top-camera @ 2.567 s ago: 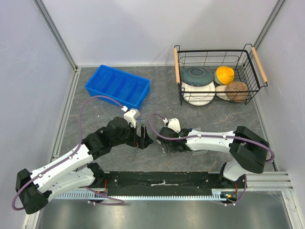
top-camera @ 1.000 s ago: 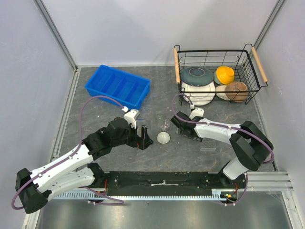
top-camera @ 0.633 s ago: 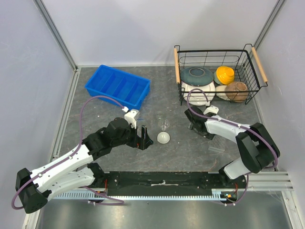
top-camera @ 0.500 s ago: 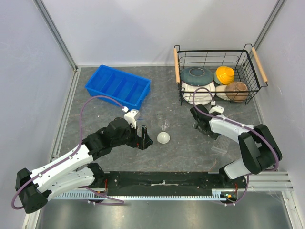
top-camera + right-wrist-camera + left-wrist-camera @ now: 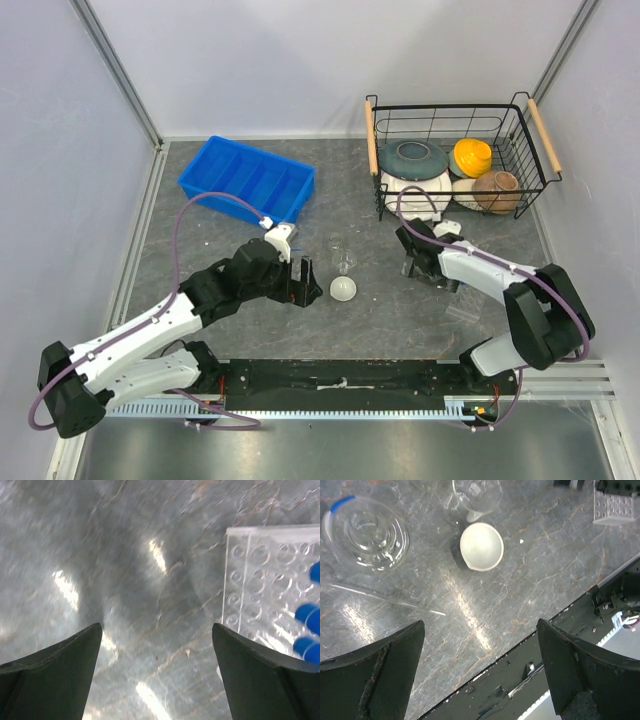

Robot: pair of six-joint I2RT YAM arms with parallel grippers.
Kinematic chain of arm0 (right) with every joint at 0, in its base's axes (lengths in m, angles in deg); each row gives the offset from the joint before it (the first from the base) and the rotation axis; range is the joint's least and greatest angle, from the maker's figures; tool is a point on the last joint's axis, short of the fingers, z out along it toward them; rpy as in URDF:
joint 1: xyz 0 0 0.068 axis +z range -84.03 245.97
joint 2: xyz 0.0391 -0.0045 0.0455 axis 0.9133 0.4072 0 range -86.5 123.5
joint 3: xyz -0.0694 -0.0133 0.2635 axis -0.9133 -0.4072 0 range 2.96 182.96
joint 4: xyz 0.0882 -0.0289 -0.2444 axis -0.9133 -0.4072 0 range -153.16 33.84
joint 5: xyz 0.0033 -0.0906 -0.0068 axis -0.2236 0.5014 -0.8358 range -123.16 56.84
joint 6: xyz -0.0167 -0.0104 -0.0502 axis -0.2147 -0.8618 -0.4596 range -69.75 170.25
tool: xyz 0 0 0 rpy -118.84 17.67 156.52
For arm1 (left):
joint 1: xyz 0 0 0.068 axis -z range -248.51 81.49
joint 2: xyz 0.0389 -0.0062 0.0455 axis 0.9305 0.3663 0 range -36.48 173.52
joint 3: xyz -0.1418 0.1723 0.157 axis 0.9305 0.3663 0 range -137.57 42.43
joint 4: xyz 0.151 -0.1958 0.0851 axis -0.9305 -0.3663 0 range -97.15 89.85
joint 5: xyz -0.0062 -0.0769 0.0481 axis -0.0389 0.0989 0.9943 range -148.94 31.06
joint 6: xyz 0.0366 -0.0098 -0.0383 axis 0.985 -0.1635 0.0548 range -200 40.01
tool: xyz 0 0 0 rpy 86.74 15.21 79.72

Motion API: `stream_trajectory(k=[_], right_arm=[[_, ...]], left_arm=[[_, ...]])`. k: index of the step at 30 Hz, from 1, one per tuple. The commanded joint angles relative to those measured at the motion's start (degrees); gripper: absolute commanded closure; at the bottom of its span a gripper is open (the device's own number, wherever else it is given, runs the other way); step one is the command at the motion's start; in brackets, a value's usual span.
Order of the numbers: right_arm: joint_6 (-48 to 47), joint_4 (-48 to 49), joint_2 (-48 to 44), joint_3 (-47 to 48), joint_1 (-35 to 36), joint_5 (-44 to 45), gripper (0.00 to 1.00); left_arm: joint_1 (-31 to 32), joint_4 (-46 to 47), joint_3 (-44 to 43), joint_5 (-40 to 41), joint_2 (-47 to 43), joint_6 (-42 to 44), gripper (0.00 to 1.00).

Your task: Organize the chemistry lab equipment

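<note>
Standing just beside the white dish (image 5: 481, 546) is a beaker (image 5: 476, 497).

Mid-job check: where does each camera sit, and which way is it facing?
Top external: above and behind the bases, looking down on the table; left arm and right arm show whole.
Left wrist: looks down at white dish and beaker; own open fingers at bottom corners.
Right wrist: looks down at tube rack; own open fingers at bottom corners.
Shared: dish in top and left wrist; rack in both wrist views.
</note>
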State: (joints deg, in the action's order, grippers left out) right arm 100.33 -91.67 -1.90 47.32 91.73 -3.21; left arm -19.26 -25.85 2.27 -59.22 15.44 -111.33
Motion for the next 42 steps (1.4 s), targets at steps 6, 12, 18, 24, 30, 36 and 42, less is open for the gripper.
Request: stream_trajectory(k=[6, 12, 18, 24, 30, 36, 42], right_arm=[[-5.3, -9.9, -11.7, 11.2, 8.3, 3.7, 0.02], [-7.9, -11.3, -14.8, 18.1, 12.8, 5.7, 0.02], [-12.6, -7.8, -16.1, 20.8, 18.5, 4.0, 0.02], [-16.3, -3.5, -18.2, 20.0, 22.5, 1.9, 0.02], [-17.8, -3.1, -17.7, 19.5, 26.1, 3.4, 0.02], [-18.1, -1.9, -16.0, 18.7, 28.5, 4.5, 0.02], [-18.4, 0.0, -14.3, 17.7, 29.8, 5.1, 0.02]], left_arm=[[-1.6, -4.9, -15.4, 7.7, 6.9, 3.5, 0.00], [-6.8, -7.5, -26.3, 8.5, 13.0, 6.3, 0.01], [-18.5, -10.3, -38.9, 4.3, 24.1, 10.1, 0.02], [-27.8, -12.0, -50.8, 1.4, 36.0, 11.6, 0.04], [-34.2, -13.1, -59.8, -1.4, 47.6, 12.7, 0.05], [-40.0, -12.8, -62.9, -4.0, 55.9, 13.7, 0.06], [-42.5, -12.0, -62.7, -3.1, 60.2, 15.2, 0.07]])
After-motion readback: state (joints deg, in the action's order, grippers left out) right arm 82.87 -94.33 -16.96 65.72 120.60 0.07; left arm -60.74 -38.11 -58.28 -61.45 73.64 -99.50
